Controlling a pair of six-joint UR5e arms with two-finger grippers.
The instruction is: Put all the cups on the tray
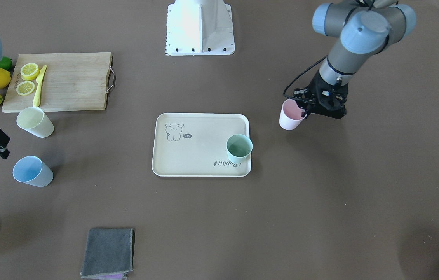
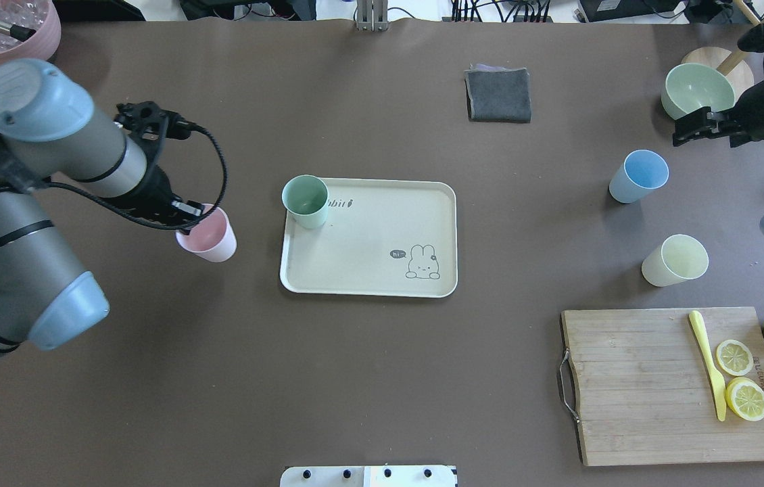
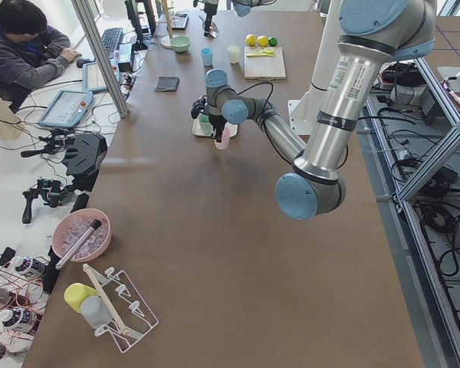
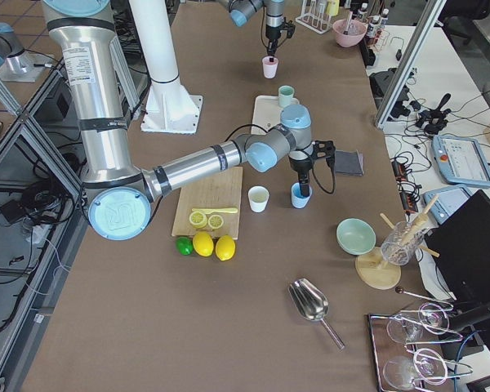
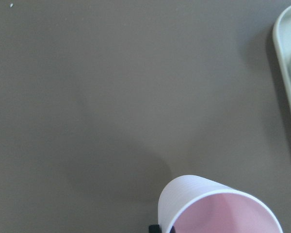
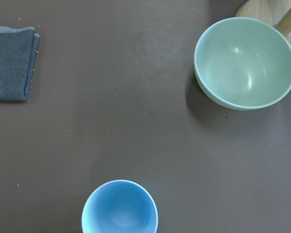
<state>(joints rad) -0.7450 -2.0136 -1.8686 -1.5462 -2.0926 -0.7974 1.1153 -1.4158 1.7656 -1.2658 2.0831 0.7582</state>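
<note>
I am holding the pink cup point(image 2: 209, 238) by its rim in the left tool point(image 1: 305, 112), upright, near the left of the tray point(image 2: 368, 223). The mint cup point(image 2: 305, 201) is standing in the tray's far left corner. Further right, the blue cup point(image 2: 639, 176) and yellow cup point(image 2: 675, 260) are sitting on the tabletop point(image 2: 382, 379). The right tool point(image 2: 686, 132) is hovering near the blue one; it is fully open.

The blue cup point(image 4: 300, 196) is seen under the right gripper point(image 4: 302, 183), the yellow cup point(image 4: 259, 198) at its nine o'clock, the mint cup point(image 4: 287, 95) on the tray point(image 4: 265, 112) at twelve, the pink cup point(image 4: 270, 67) beyond.
</note>
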